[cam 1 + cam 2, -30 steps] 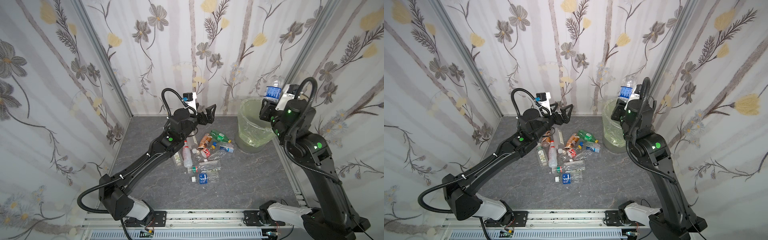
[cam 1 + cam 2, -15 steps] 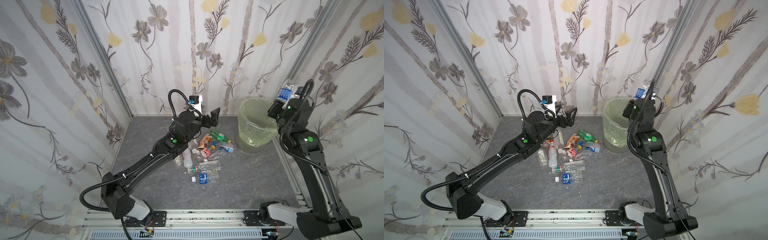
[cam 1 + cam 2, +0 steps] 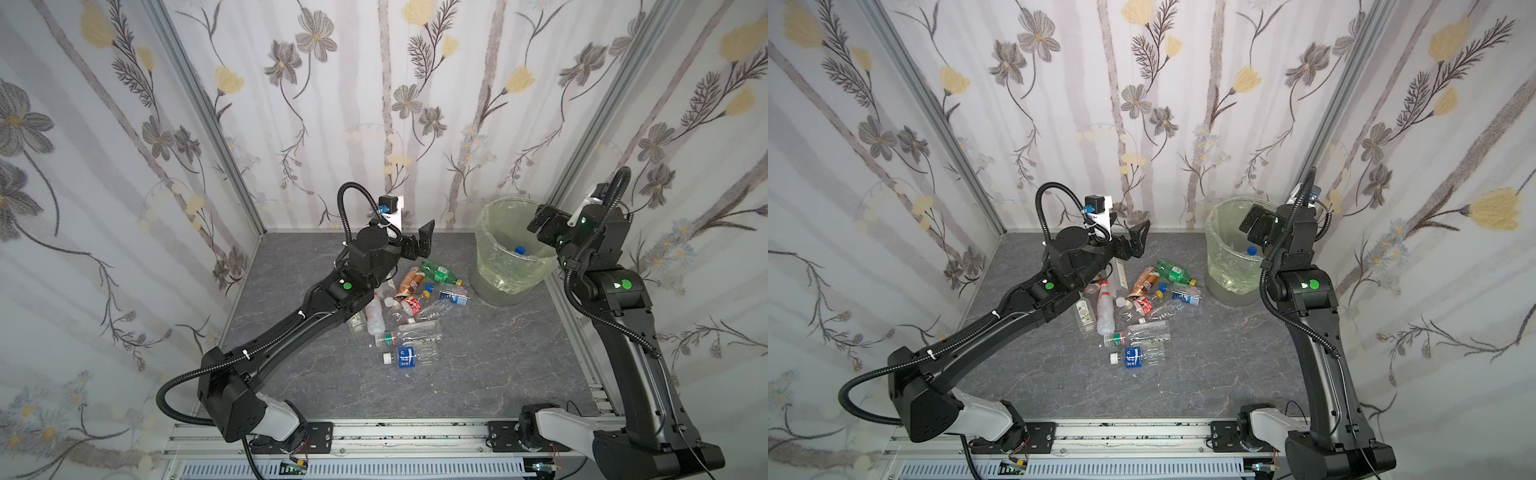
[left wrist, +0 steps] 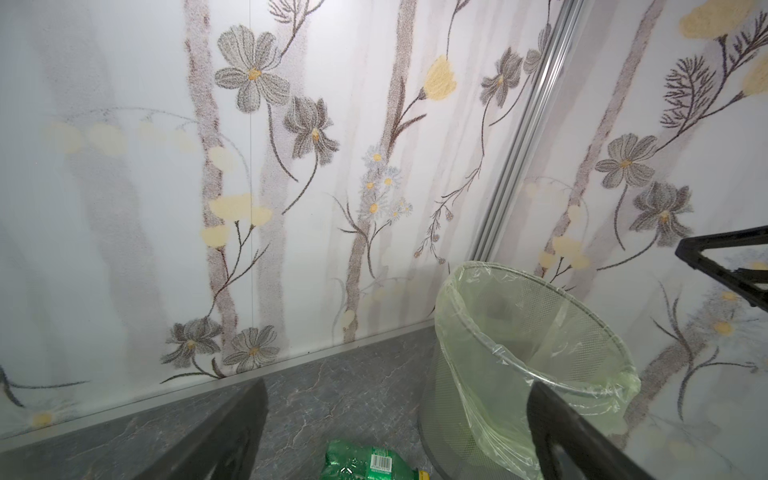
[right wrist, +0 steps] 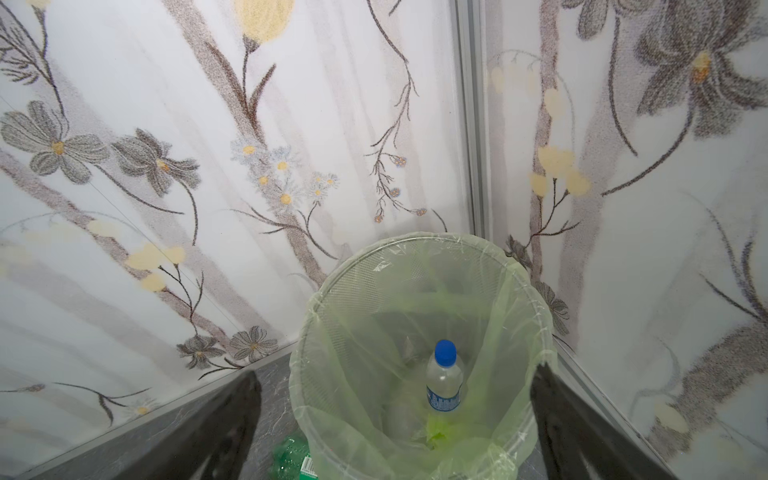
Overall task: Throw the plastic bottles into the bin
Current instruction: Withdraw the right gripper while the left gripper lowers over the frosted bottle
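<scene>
Looking at the right arm (image 3: 636, 357): pose? (Jo)

Rises from the front rail, bends at the elbow, and the wrist leans in over the bin (image 3: 498, 286). Right gripper (image 3: 540, 222) hangs over the bin's mouth, jaws wide apart, nothing between them. Its wrist view looks down into the bin. (Sam)

Left arm (image 3: 291, 332)? (Jo)

Stretched low and diagonal from the front-left base to the pile of bottles (image 3: 417, 328). Left gripper (image 3: 419, 243) is raised off the floor (image 3: 478, 374) above the pile's far edge and points toward the bin. Jaws apart, empty. (Sam)

Counts? (Jo)

Two arms. One bin in the back right corner, lined with one pale green bag (image 5: 515, 332). One blue-capped bottle (image 5: 444, 382) inside it, cap end up, blue label. The clear shapes beside it I can't resolve. About eleven bottles in the pile on the floor, mid-table, left of the bin. They overlap, so no exact count. (Sam)

Any that stand out? (Jo)

One green bottle (image 3: 438, 271), on its side, lies at the pile's back edge. One blue-labelled bottle (image 3: 409, 357) lies at the pile's front edge. (Sam)
</scene>
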Available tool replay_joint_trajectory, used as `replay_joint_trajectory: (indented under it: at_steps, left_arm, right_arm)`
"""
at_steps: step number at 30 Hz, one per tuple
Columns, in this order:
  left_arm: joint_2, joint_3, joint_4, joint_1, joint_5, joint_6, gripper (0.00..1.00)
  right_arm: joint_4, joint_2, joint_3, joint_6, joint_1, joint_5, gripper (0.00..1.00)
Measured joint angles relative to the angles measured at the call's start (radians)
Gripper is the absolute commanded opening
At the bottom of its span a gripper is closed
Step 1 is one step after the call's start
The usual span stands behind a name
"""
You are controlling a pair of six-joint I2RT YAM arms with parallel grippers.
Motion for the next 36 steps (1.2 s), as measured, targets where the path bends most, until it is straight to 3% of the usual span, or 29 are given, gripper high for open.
replay_joint_trajectory:
  at_steps: [8,16,24,36]
  left_arm:
    - [-0.036,-0.021,-0.066,0.065,-0.005,0.058,1.0]
    - [-0.034,-0.037,-0.19,0.253,0.116,-0.111,1.0]
    - [0.095,0.002,-0.38,0.341,0.219,-0.293,1.0]
    - [0.425,0.17,-0.541,0.355,0.382,-0.442,1.0]
  right_arm:
    - [0.063,-0.041,-0.069,-0.009,0.012,-0.082,1.0]
    - [0.116,0.004,-0.129,-0.028,0.138,-0.134,1.0]
    - [0.198,0.108,-0.171,-0.083,0.329,-0.151,1.0]
    - [0.278,0.22,-0.24,-0.101,0.401,-0.198,1.0]
